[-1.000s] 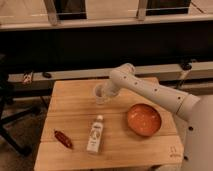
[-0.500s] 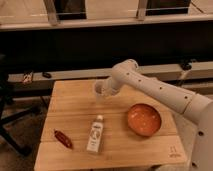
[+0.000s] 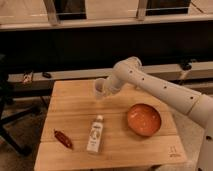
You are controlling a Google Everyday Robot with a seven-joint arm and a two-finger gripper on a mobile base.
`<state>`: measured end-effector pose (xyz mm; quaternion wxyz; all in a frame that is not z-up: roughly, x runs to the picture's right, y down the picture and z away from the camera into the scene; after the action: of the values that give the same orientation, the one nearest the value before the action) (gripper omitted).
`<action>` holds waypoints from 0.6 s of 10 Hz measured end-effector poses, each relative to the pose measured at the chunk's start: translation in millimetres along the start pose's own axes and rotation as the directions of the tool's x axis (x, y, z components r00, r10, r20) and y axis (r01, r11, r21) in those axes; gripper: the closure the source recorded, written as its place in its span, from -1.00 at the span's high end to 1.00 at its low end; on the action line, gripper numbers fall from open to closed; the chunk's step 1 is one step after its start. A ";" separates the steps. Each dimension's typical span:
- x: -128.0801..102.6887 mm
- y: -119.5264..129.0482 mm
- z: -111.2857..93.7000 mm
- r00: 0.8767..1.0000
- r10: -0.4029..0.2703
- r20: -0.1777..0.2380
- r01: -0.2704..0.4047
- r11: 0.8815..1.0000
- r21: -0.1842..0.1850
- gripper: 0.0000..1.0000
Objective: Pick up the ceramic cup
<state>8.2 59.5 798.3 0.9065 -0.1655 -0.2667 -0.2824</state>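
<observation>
1. Currently the gripper [image 3: 102,91] sits over the back left part of the wooden table [image 3: 75,107], at the end of the white arm [image 3: 160,90] that reaches in from the right.
2. The ceramic cup [image 3: 98,86] is right at the gripper's tip, on its left side and touching or merging with it. It is pale against the wooden table behind.
3. The gripper is clamped onto the cup; the two blur into one shape.
4. The cup's base hangs above the table.
5. The cup's inside is hidden from this angle, so its contents cannot be made out.
6. The orange bowl [image 3: 143,119] stands on the right half of the table, well apart from the cup, with its open glazed inside facing up.
7. The cup looks roughly upright, its long axis near vertical and the wider rim on top. Any slight tilt is too blurred to judge.
8. A white bottle [image 3: 96,134] lies on its side near the front edge, its cap end pointing toward the back of the table, nearer the camera than the cup.
9. A small red object [image 3: 63,139] lies to the left of the bottle, near the front left corner.
</observation>
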 end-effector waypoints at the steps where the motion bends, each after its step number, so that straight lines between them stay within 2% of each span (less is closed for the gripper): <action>1: -1.2 -1.3 -2.1 1.000 -0.005 0.002 0.005 1.000 0.004 -0.91; 6: -7.8 -1.7 -17.3 0.999 -0.033 0.015 0.033 0.999 0.010 -0.91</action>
<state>8.4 53.6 780.1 0.9005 -0.1588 -0.2776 -0.2947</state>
